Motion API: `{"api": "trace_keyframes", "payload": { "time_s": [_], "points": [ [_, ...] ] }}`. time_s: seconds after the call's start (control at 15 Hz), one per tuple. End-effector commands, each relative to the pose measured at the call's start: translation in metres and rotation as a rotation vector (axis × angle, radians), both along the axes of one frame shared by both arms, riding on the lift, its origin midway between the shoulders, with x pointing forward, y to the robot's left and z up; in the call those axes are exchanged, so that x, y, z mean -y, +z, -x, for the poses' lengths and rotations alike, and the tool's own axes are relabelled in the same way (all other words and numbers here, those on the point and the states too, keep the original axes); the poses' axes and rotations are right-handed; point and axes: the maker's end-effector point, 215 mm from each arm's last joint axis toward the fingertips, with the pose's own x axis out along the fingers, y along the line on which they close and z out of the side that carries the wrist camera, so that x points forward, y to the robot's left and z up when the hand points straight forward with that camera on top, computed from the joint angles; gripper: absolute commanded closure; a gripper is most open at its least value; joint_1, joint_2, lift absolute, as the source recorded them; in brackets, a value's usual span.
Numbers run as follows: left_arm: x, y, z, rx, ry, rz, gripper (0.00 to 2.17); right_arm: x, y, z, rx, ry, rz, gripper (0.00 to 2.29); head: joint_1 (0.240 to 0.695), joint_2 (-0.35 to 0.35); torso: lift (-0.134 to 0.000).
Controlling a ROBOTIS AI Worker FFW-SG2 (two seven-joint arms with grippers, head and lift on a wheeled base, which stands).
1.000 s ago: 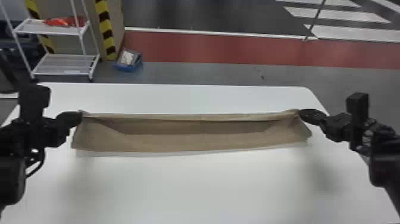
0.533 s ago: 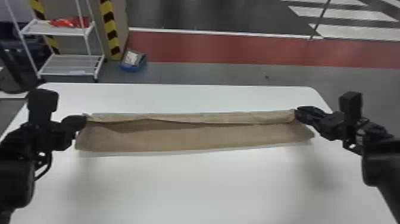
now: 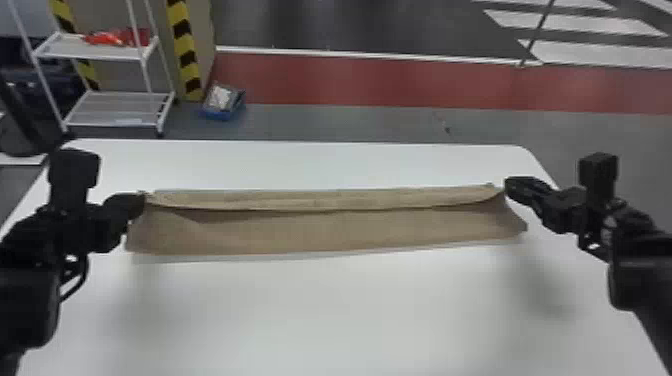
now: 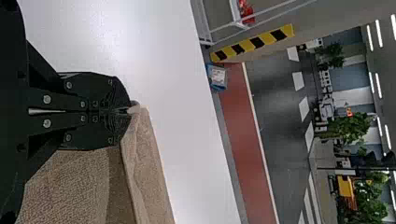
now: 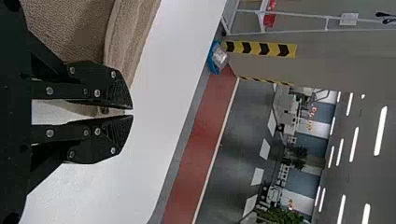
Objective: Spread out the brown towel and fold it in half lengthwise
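Observation:
In the head view the brown towel [image 3: 330,232] lies as a long strip across the white table, its far edge turned over toward the robot as a narrow flap. At its far left corner is my left gripper [image 3: 140,202]; the left wrist view has this gripper [image 4: 128,111] shut on the corner of the towel [image 4: 144,163]. My right gripper [image 3: 509,187] is beside the far right corner. Seen from the right wrist, that gripper [image 5: 132,112] is slightly open, a narrow gap between its fingertips, with the towel [image 5: 70,28] along one finger and partly behind it.
The white table [image 3: 330,310] extends in front of and beyond the towel. On the floor past its far edge stand a white shelf rack [image 3: 120,107] at the left and a blue bin [image 3: 223,105].
The flap along the towel's far edge has widened and lies flatter. Both grippers have shifted slightly, the left one rightward and the right one a little away from the robot.

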Motion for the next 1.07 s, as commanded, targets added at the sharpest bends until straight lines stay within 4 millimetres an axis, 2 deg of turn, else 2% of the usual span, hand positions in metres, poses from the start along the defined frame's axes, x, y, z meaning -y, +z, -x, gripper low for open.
{"api": "trace_keyframes", "payload": {
  "time_s": [0.0,0.07,0.13,0.2,0.27,0.33,0.6,0.67,0.73,0.8,0.93,1.0],
  "points": [
    [0.000,-0.003,0.002,-0.011,0.000,0.001,1.11,0.011,0.002,0.004,0.005,-0.010,-0.001,0.98,0.695,-0.112,-0.125],
    [-0.001,-0.005,0.004,-0.014,0.000,-0.002,1.16,0.017,0.003,0.006,0.000,-0.014,0.009,1.00,0.695,-0.115,-0.125],
    [-0.003,-0.006,0.006,-0.011,0.002,-0.007,1.42,0.024,0.004,0.008,-0.003,-0.020,0.011,1.00,0.695,-0.119,-0.125],
    [-0.006,-0.007,0.008,-0.007,0.008,-0.012,1.54,0.030,0.003,0.009,-0.014,-0.031,-0.003,1.15,0.695,-0.123,-0.125],
    [-0.007,-0.008,0.009,-0.010,0.007,-0.013,1.55,0.029,0.002,0.007,-0.022,-0.030,-0.022,1.29,0.695,-0.130,-0.125],
    [-0.005,-0.011,0.010,-0.014,0.002,-0.013,1.61,0.029,0.002,0.007,-0.024,-0.033,-0.034,1.30,0.695,-0.133,-0.125],
    [-0.005,-0.013,0.012,-0.014,0.014,-0.019,1.60,0.027,0.004,0.003,-0.014,-0.058,-0.091,1.29,0.695,-0.137,-0.125],
    [-0.008,-0.010,0.010,0.002,0.035,-0.031,1.34,0.026,0.003,0.002,-0.013,-0.061,-0.090,1.29,0.695,-0.135,-0.125],
    [-0.008,-0.005,0.007,0.022,0.034,-0.038,0.98,0.027,0.004,0.002,-0.013,-0.063,-0.091,1.29,0.695,-0.133,-0.125],
    [-0.008,-0.001,0.004,0.040,0.036,-0.050,0.37,0.030,0.004,0.004,-0.012,-0.067,-0.093,1.29,0.695,-0.131,-0.125],
    [-0.005,0.008,-0.002,0.078,0.036,-0.064,0.03,0.033,0.001,0.008,-0.013,-0.069,-0.098,1.29,0.695,-0.130,-0.125],
    [-0.002,0.013,-0.004,0.107,0.032,-0.067,0.02,0.033,0.000,0.009,-0.014,-0.070,-0.099,1.29,0.695,-0.134,-0.125]
  ]
}}
